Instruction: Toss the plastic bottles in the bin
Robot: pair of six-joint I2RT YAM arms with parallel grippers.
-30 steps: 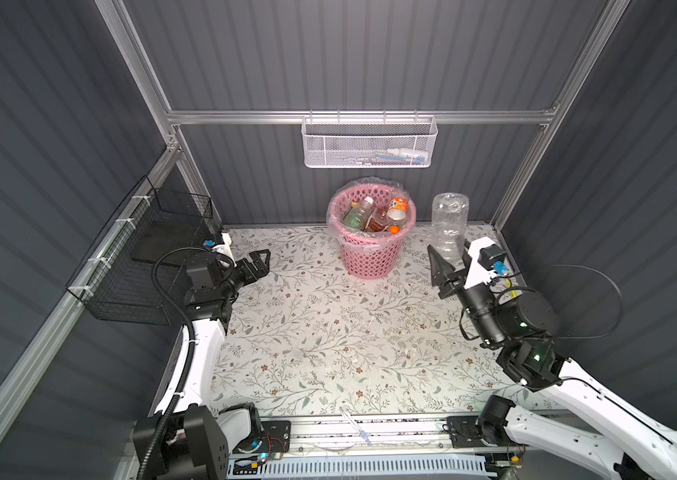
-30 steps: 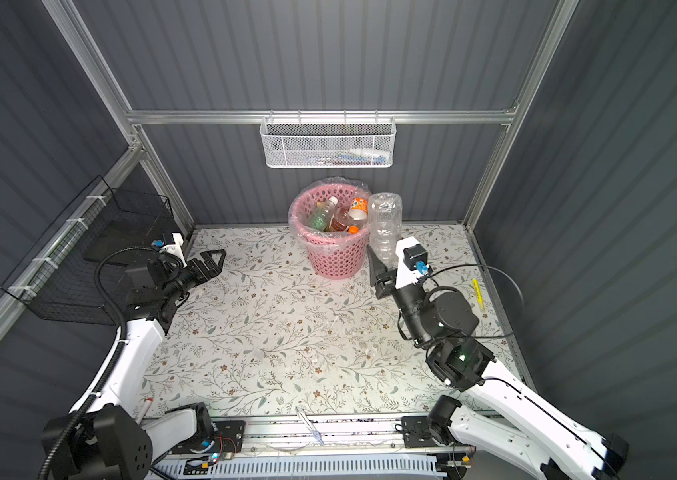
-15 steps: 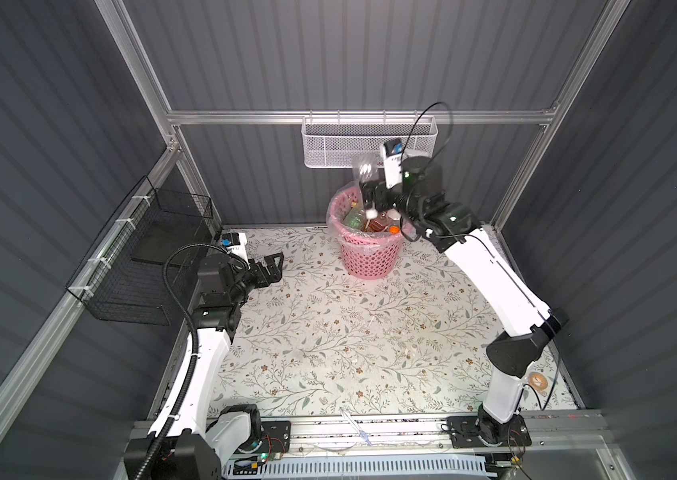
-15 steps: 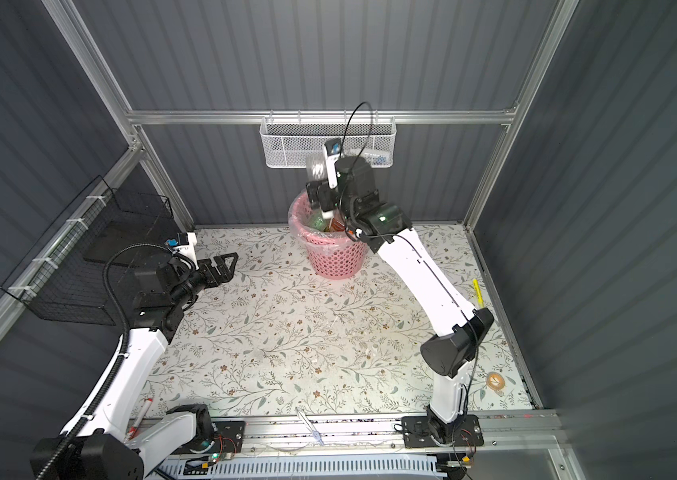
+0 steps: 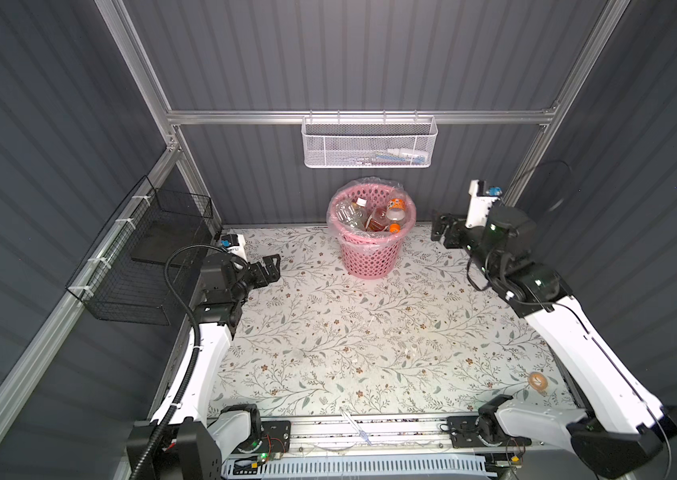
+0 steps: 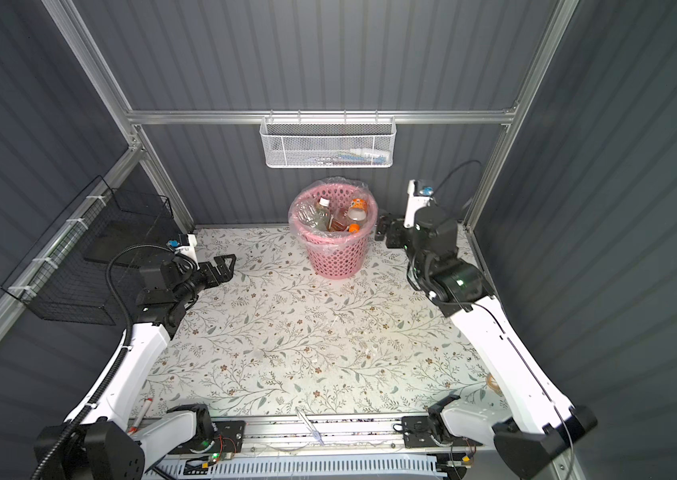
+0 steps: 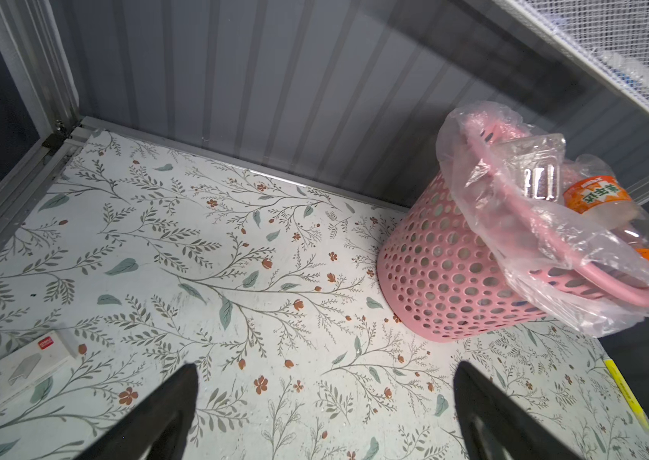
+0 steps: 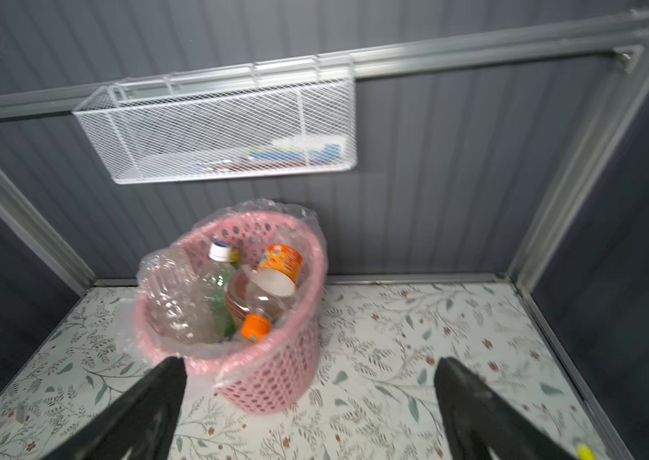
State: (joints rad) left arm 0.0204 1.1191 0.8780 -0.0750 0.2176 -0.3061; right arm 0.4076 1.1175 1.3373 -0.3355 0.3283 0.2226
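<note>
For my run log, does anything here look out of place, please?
Nothing is spilled; the pink bin stands upright. Only its clear liner sags loosely over the rim, and bottles are heaped to the top.

I record the bin (image 5: 370, 257) just left of my right gripper (image 5: 439, 227), well right of my left gripper (image 5: 271, 269); bottles (image 5: 376, 218) inside it.
</note>
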